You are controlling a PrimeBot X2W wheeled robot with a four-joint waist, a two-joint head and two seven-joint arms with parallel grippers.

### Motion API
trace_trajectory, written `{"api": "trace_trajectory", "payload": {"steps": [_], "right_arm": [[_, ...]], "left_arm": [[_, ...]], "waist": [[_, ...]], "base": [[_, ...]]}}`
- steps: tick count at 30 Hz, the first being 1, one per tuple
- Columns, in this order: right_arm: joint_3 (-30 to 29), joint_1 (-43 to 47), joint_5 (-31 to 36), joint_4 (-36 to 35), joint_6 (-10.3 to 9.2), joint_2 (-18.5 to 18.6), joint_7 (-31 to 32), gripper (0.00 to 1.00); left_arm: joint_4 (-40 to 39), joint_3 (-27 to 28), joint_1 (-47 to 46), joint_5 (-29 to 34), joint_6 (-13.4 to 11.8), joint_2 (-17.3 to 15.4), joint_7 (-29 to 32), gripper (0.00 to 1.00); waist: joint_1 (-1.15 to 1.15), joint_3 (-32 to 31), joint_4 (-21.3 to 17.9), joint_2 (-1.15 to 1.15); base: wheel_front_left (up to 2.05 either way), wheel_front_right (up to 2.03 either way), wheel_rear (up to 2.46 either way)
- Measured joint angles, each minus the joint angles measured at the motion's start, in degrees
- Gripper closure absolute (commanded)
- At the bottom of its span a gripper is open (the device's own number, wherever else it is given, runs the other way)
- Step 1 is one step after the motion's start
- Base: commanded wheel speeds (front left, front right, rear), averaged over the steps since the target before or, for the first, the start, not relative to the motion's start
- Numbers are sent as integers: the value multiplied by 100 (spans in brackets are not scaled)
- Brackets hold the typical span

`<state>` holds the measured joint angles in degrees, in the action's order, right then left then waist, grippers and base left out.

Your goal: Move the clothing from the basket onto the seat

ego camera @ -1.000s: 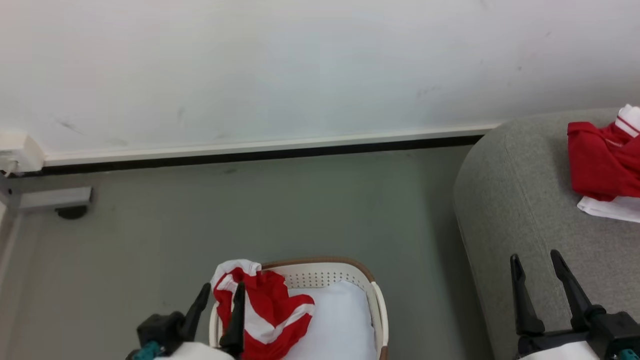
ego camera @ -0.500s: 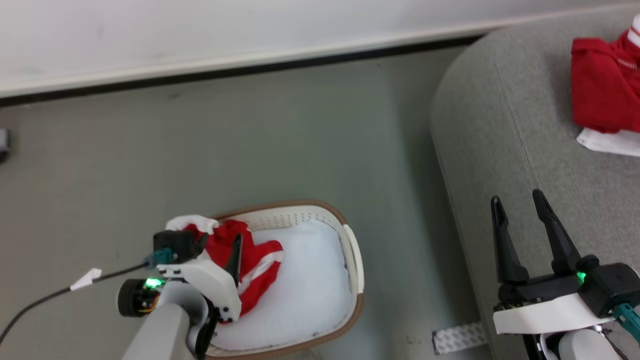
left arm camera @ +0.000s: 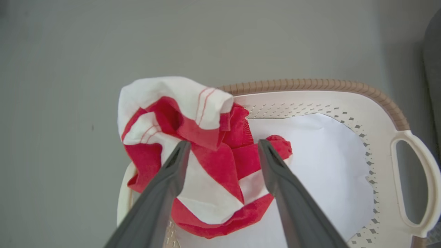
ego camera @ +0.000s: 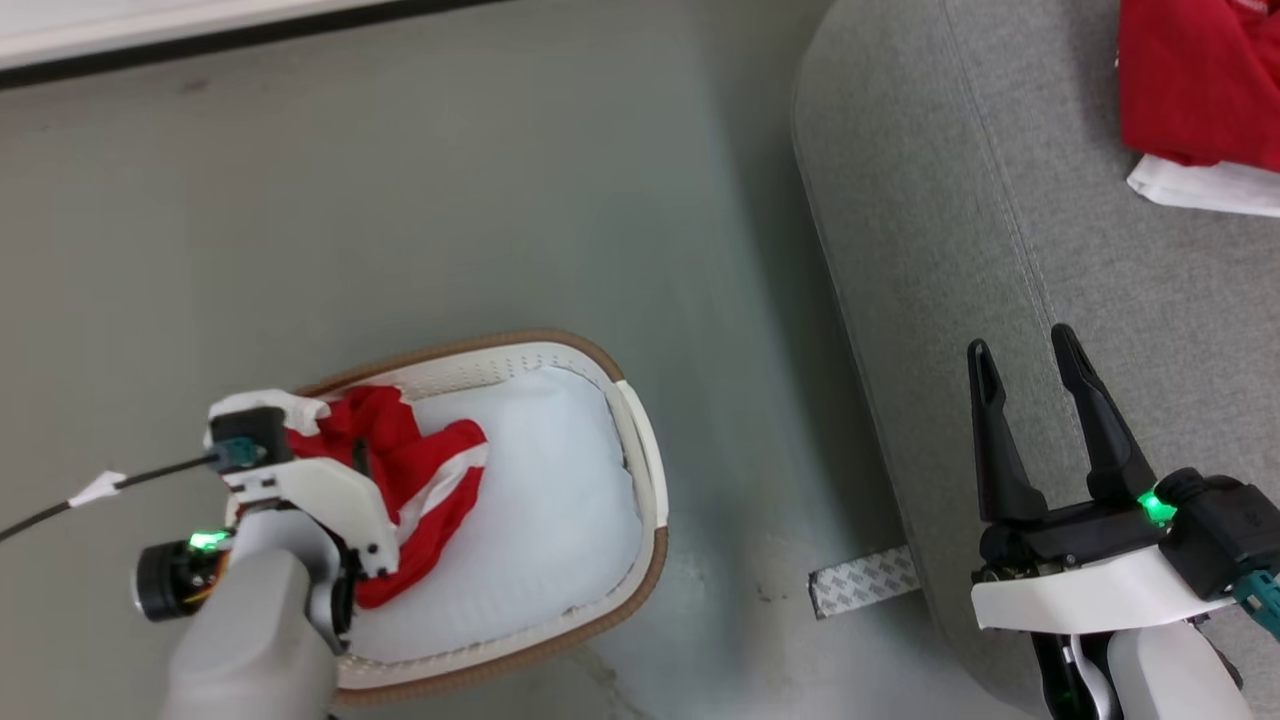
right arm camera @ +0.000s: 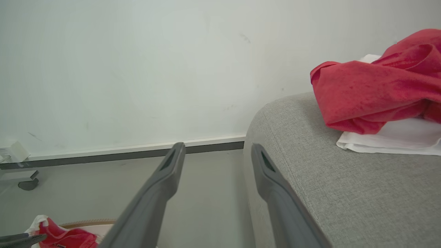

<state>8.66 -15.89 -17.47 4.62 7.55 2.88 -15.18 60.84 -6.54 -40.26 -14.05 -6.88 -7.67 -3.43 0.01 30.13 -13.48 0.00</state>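
- Fingers (left arm camera: 165,179) of the left gripper (left arm camera: 224,144) stand wide apart and point down at the red-and-white garment (left arm camera: 206,165), one tip on either side of its bunched middle. Nothing is pinched between them, and I cannot tell whether the tips touch the cloth.
- Off to the basket's right, the right gripper (ego camera: 1020,345) is spread just as wide and holds nothing. It hangs over the rounded end of the sofa (ego camera: 950,250).
- Since a second ago the head camera has dipped. The wall (right arm camera: 120,69) has nearly slid out of its picture and the whole basket (ego camera: 640,445) now shows, so that shift is the camera's and not the things'.
- The left arm really has moved. A second ago its fingers pointed up alongside the basket's left end; now the wrist sits over that end and the fingers aim down into it.
- The garment lies in much the same heap as before, and the right gripper is as wide as it was.
- Inside the basket are two things. The striped garment is heaped at the left end, its white part draped over the rim. A flat white liner (ego camera: 540,500) covers the rest of the bottom.
- Well apart from the basket, on the sofa, a red garment (ego camera: 1190,80) lies on top of a white cloth (ego camera: 1200,185).
- Between basket and sofa, a strip of tape (ego camera: 865,582) lies on the floor (ego camera: 400,200).
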Motion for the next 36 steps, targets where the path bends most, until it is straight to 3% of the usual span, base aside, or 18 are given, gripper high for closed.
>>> {"api": "trace_trajectory", "payload": {"steps": [17,19,27,36], "right_arm": [[188,-360,-220,-122,1,0,0,0],[201,-399,-230,-122,1,-1,0,0],[180,-402,-235,-30,1,0,0,0],[-7,-114,-64,160,1,-2,0,0]], "left_arm": [[742,179,-1045,-191,-253,-302,-286,0],[806,189,-1104,-220,-241,-304,-328,100],[1005,185,-1154,-391,-27,-234,-519,100],[965,225,-873,-623,594,108,-989,100]], "waist": [[-1,885,-140,0],[-1,923,-142,0],[-1,764,-91,0],[-2,78,108,-1]], "base": [[0,0,0],[0,0,0],[0,0,0],[0,0,0]]}}
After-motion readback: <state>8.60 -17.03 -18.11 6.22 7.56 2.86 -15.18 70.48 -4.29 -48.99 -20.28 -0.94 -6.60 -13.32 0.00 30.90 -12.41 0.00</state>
